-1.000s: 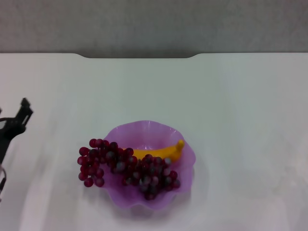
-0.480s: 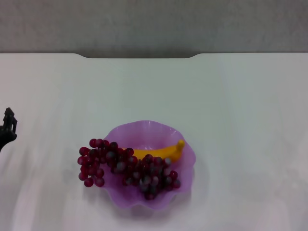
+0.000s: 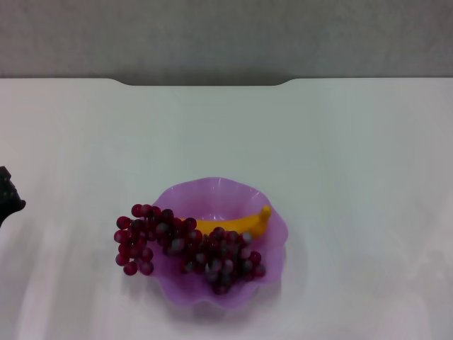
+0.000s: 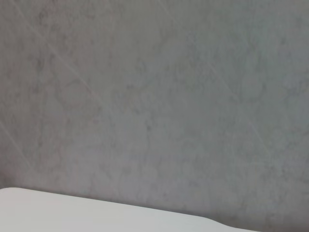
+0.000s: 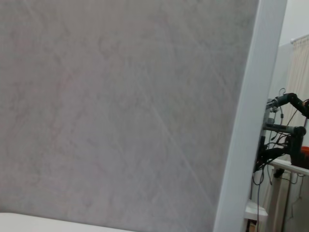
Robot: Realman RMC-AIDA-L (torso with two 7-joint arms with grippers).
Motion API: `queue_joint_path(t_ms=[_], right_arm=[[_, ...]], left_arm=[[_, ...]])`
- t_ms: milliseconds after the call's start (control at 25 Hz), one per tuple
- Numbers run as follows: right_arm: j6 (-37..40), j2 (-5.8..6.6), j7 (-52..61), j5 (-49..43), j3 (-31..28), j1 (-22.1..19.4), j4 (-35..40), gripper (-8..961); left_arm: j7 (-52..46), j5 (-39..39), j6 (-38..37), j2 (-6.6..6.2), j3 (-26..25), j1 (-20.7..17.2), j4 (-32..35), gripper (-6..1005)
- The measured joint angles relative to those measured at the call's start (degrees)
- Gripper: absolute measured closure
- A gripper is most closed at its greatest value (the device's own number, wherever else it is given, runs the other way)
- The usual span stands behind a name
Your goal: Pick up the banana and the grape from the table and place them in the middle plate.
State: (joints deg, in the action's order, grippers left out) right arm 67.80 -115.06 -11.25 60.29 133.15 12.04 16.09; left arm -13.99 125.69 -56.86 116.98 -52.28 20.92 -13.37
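Observation:
The purple scalloped middle plate (image 3: 233, 195) sits on the white table (image 3: 340, 142) in the head view, front centre. The yellow banana (image 3: 241, 223) lies inside it. The bunch of dark red-purple grapes (image 3: 184, 248) lies across the banana, its left end hanging over the plate's left rim. Only a dark tip of my left gripper (image 3: 7, 195) shows at the far left edge, well away from the plate. My right gripper is out of view. Both wrist views show the grey wall and a strip of table.
The table's notched far edge (image 3: 205, 83) meets the grey wall. The right wrist view shows a white post (image 5: 244, 125) and other equipment (image 5: 282, 130) beyond it.
My left gripper has drawn back to the left and downward, almost out of the head view. The plate, banana and grapes have not moved.

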Motion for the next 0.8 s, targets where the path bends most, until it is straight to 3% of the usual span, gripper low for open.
queue_joint_path(t_ms=[200, 520, 800], right_arm=[[0.2, 0.19, -0.3, -0.1, -0.3, 0.5, -0.1, 953], [0.2, 0.27, -1.0, -0.5, -0.3, 2.7, -0.1, 953], [0.4, 0.36, -3.4, -0.8, 0.0, 9.8, -1.8, 953]], left_arm=[[0.0, 0.0, 0.0, 0.0, 0.0, 0.1, 0.0, 975], [4.1, 0.0, 2.1, 0.0, 0.0, 2.2, -0.1, 975], [7.4, 0.1, 2.5, 0.16, 0.0, 3.5, -0.8, 974]])
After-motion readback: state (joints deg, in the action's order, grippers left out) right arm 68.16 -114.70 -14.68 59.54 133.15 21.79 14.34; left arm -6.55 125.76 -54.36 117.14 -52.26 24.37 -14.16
